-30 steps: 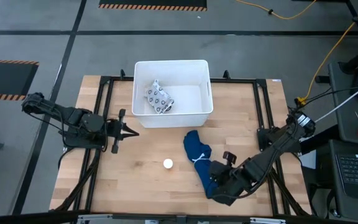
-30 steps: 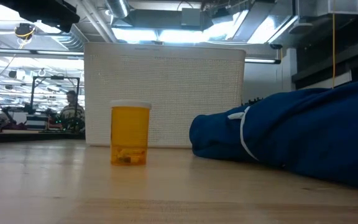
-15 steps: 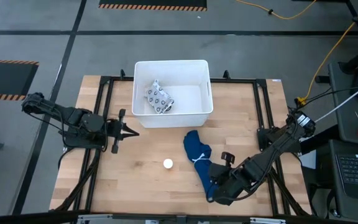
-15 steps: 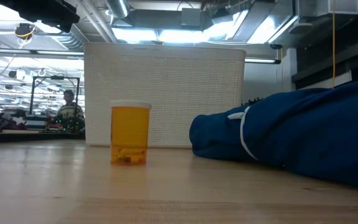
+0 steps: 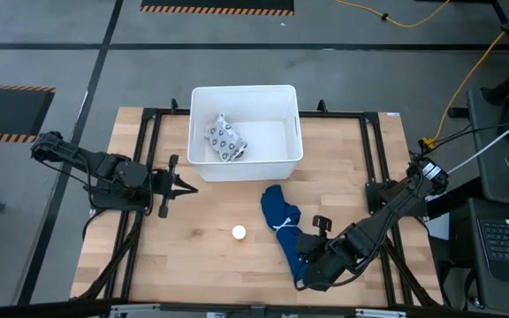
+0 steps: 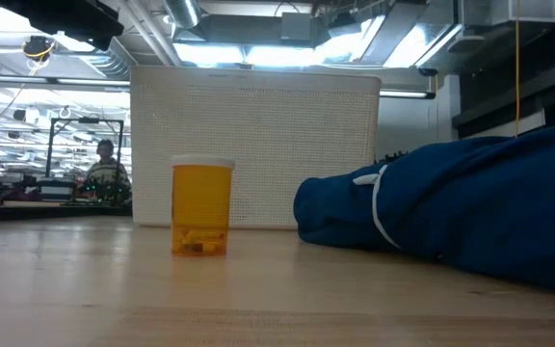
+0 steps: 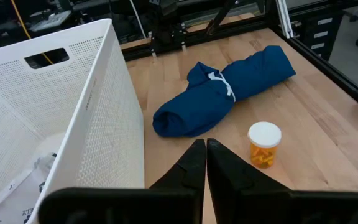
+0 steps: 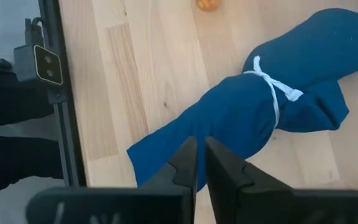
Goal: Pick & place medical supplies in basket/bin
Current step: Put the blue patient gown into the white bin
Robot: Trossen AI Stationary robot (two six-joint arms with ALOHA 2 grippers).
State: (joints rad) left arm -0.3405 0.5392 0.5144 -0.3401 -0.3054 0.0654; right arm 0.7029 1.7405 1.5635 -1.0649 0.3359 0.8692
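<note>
White plastic tub (image 5: 292, 124), one, at the surface's far edge: holds one grey-white patterned packet (image 5: 225, 139), so one of three supplies is stowed. Left on the wood: one dark-blue cloth bundle (image 5: 281, 216) tied with a white band, lying from mid-surface toward the near right corner, and one white-capped amber vial (image 7: 264, 144) just beside it. My right pincer (image 8: 197, 163), fingers pressed nearly together and holding nothing, hovers at the bundle's near end. My left pincer (image 7: 205, 163), pressed together, waits by the left edge
</note>
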